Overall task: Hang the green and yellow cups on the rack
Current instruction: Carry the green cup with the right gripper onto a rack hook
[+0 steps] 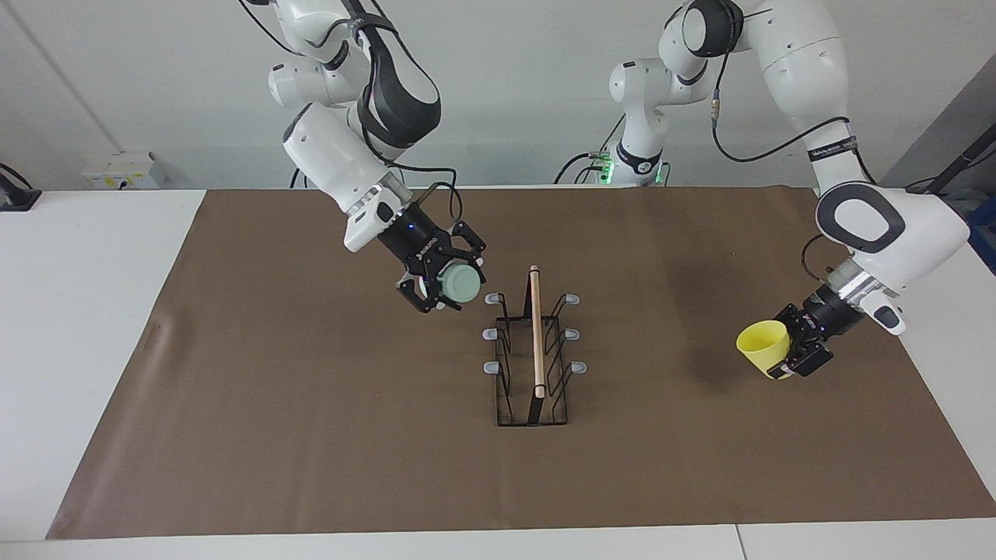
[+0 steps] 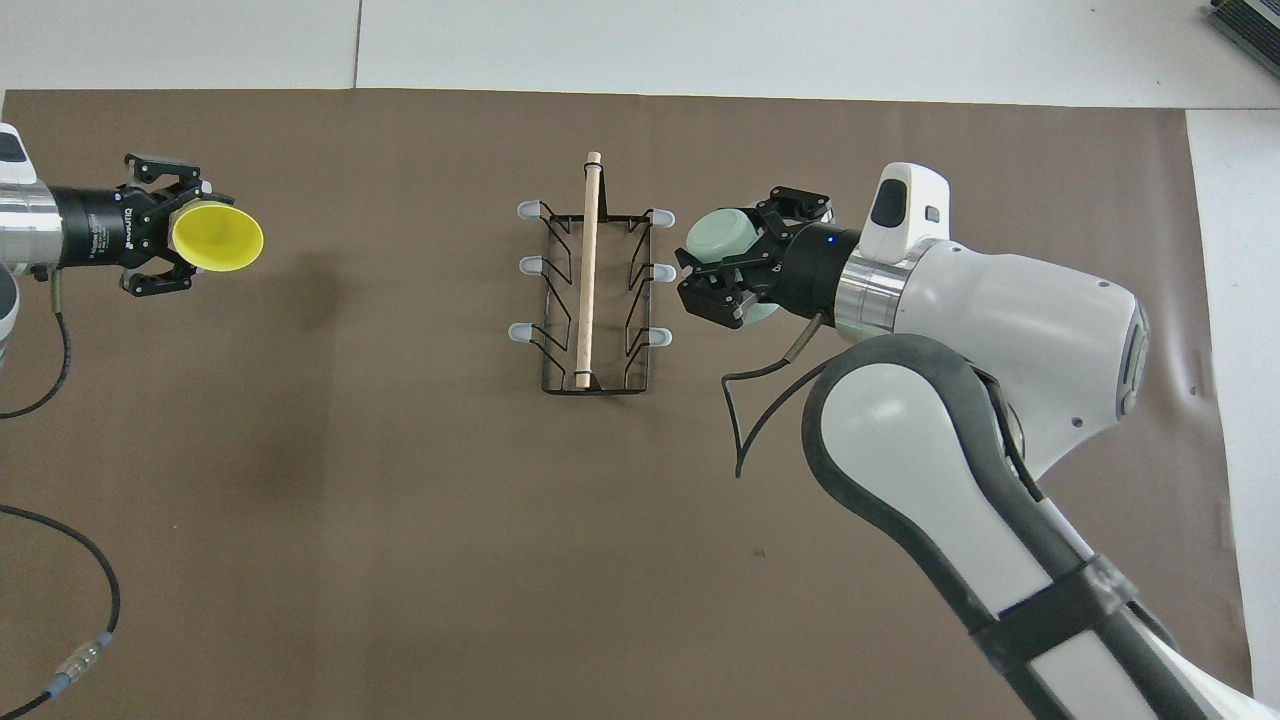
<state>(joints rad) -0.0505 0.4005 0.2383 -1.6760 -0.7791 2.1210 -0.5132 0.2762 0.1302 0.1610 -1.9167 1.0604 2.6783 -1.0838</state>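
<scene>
The black wire rack (image 1: 504, 404) (image 2: 550, 370), with a wooden rod (image 1: 536, 334) (image 2: 589, 270) along its top and grey-tipped prongs, stands mid-table. My right gripper (image 1: 450, 277) (image 2: 738, 262) is shut on the pale green cup (image 1: 462, 284) (image 2: 722, 236). It holds the cup on its side in the air, just beside the prongs on the right arm's side of the rack. My left gripper (image 1: 787, 348) (image 2: 185, 237) is shut on the yellow cup (image 1: 762, 344) (image 2: 220, 237). It holds that cup tilted above the mat toward the left arm's end, mouth pointing toward the rack.
A brown mat (image 1: 311, 428) (image 2: 400, 500) covers most of the white table (image 1: 78, 350). A black cable (image 2: 60, 540) lies over the mat near the left arm. The right arm's forearm (image 2: 1000, 330) hangs over the mat on its side of the rack.
</scene>
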